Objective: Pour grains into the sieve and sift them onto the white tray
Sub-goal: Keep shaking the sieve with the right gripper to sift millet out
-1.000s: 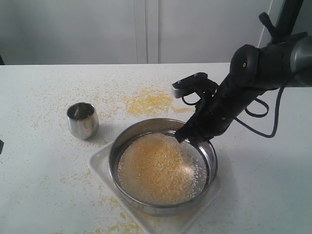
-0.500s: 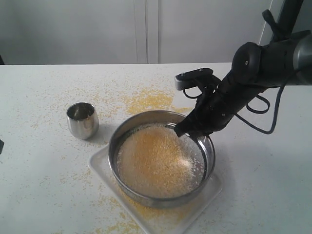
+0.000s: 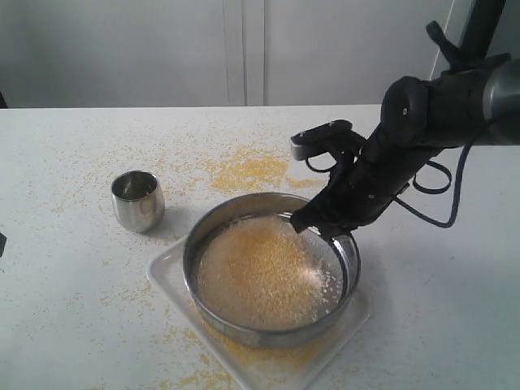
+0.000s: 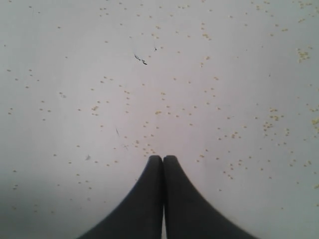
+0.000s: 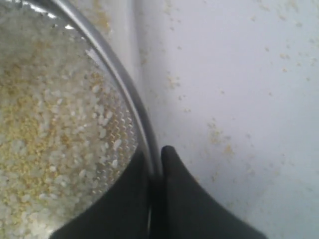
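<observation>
The sieve was seen over the white tray, covering most of it, so that only the tray's corners and edge were left showing; whether it was resting on the tray or was held just above it could not be told. The grains were spread across the mesh as a broad beige-yellow layer, thinner on the side nearest the right gripper, where bare mesh was visible. The right gripper was closed on the sieve's rim at its far right side. In the right wrist view one finger was placed inside the rim and the other outside, with the steel wall pinched between them and whitish grains lying on the mesh just beside. Fine yellow meal was seen on the tray by the sieve's near edge. The left gripper was shown with its fingers pressed together on nothing, above the table, which was dotted with stray grains. A small steel cup was stood upright left of the tray, apart from it, and a patch of spilled yellow meal was seen on the table behind the sieve.
</observation>
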Available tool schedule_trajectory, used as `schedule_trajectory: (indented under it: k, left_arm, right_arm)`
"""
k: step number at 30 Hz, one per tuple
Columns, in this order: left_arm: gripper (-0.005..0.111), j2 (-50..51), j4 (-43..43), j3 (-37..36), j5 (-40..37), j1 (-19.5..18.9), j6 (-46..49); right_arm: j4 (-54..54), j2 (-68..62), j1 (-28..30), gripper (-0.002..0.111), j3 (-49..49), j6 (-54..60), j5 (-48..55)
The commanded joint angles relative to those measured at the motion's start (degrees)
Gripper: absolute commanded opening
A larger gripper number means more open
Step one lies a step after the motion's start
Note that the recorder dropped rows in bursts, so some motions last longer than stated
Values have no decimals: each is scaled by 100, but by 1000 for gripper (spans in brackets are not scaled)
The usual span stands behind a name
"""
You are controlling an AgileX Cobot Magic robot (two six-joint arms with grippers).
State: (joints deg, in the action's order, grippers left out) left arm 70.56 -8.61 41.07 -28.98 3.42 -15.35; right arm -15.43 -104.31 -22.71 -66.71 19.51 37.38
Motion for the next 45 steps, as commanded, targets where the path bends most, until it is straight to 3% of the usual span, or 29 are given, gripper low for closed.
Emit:
schedule_trajectory:
  k: [1,2,3,6,7,11,12,16,17,20,23,25,26,29,30,31,32,36,41,43,45]
  left_arm:
    - [1,-56,26,-56,-51,-13,21]
    - [1,-56,26,-56,-51,-13,21]
    - [1,-56,26,-56,-51,-13,21]
    - [1,-56,26,-56,-51,-13,21]
    - [1,-56,26,-56,-51,-13,21]
    - [1,-56,26,-56,-51,-13,21]
    - [1,-56,26,-56,-51,-13,21]
    - [1,-56,26,-56,-51,-13,21]
    - [1,-56,26,-56,-51,-13,21]
    - [1,-56,26,-56,-51,-13,21]
    - [1,-56,26,-56,-51,-13,21]
    - [1,-56,26,-56,-51,-13,21]
    - [1,-56,26,-56,-51,-13,21]
    - [1,-56,26,-56,-51,-13,21]
    - [1,-56,26,-56,-51,-13,21]
    - [1,-56,26,-56,-51,-13,21]
    - [1,-56,26,-56,-51,-13,21]
    - [1,-56,26,-56,-51,-13,21]
    - [1,-56,26,-56,-51,-13,21]
    - [1,-56,26,-56,-51,-13,21]
    - [1,-56,26,-56,-51,-13,21]
  right_arm:
    - [-456,91,-9,0,-61,390,-3]
    - [-448,91,-19,0,-61,1412,247]
    - [-326,91,36,0,-48,1270,205]
    - [-388,91,256,0,-48,-827,-319]
    - [-539,91,262,0,-48,-929,-323]
    - [-1211,91,113,0,-62,1654,351]
    - [-1136,91,113,0,-62,1711,348]
    - [-941,81,324,0,-50,-534,-336]
    - [-1049,81,311,0,-50,-436,-349]
    - [-1283,81,227,0,-49,1569,173]
    - [-1502,81,404,0,-41,-325,-264]
    - [-1546,81,209,0,-86,1470,208]
    - [-1377,81,211,0,-86,1658,248]
    - [-1177,81,385,0,21,-525,-382]
    - [-1294,81,308,0,21,-160,-268]
    - [-1342,112,179,0,-2,1211,76]
    - [-1230,119,156,0,8,1878,231]
    - [-1037,119,346,0,9,-464,-461]
    - [-1073,119,87,0,-2,1943,181]
    - [-732,119,158,0,10,1232,-76]
    - [-654,119,280,0,10,-574,-418]
